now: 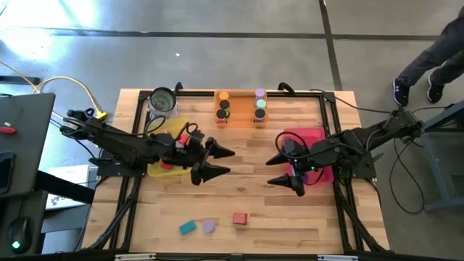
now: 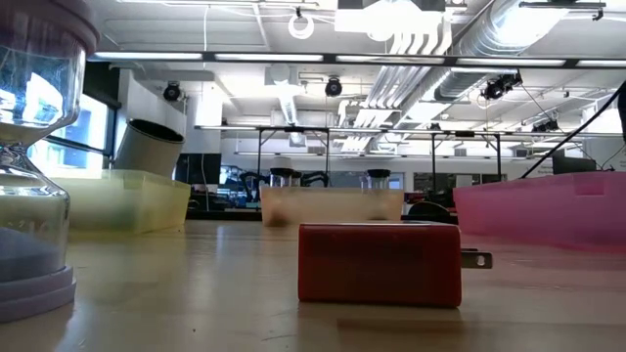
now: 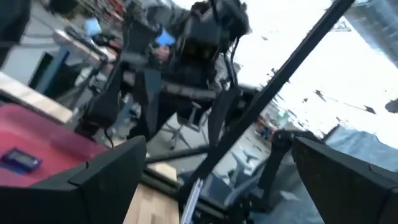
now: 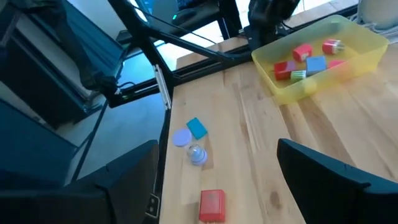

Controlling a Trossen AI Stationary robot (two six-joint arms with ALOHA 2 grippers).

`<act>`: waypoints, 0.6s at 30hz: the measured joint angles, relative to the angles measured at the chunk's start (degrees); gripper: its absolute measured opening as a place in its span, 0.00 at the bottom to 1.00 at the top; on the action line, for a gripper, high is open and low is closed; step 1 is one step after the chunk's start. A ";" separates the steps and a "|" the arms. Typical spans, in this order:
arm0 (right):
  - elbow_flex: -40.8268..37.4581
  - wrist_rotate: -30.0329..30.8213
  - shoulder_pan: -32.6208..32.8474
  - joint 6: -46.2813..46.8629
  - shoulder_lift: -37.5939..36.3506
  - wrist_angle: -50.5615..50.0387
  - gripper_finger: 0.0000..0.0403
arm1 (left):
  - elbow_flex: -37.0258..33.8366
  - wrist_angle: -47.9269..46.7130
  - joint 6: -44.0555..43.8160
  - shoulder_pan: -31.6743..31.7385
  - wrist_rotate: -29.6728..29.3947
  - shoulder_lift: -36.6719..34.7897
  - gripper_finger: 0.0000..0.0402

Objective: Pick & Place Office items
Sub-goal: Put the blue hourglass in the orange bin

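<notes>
Both end effectors hovered with fingers apart and empty above mid-counter [image 1: 239, 196], the left end effector [image 1: 217, 162] beside the yellow tray [image 1: 161, 171], the right end effector [image 1: 284, 170] beside the pink tray [image 1: 319, 136], while a red block [image 1: 241, 217], teal block [image 1: 188, 228] and lavender piece [image 1: 209, 225] lay near the front edge.

table [image 1: 290, 225]: pale wood, smooth | yellow tray [image 4: 348, 53]: translucent plastic | red block [image 2: 380, 262]: matt

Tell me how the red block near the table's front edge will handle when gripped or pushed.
The red block looks boxy with flat faces, so it should slide rather than roll. It lies low and wide, so tipping seems unlikely. Its smooth sides may be a little slippery.
</notes>
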 joint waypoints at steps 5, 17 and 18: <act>0.00 2.24 2.08 0.93 0.00 1.97 0.79 | 6.87 -6.18 4.95 -0.70 -1.48 -0.02 0.91; 0.00 6.42 5.09 2.11 0.00 8.70 0.79 | 34.80 -46.98 21.82 -6.54 -3.66 -0.09 0.83; 0.00 6.80 5.09 3.05 0.00 8.66 0.79 | 36.11 -48.95 23.37 -7.69 -4.22 -0.09 0.83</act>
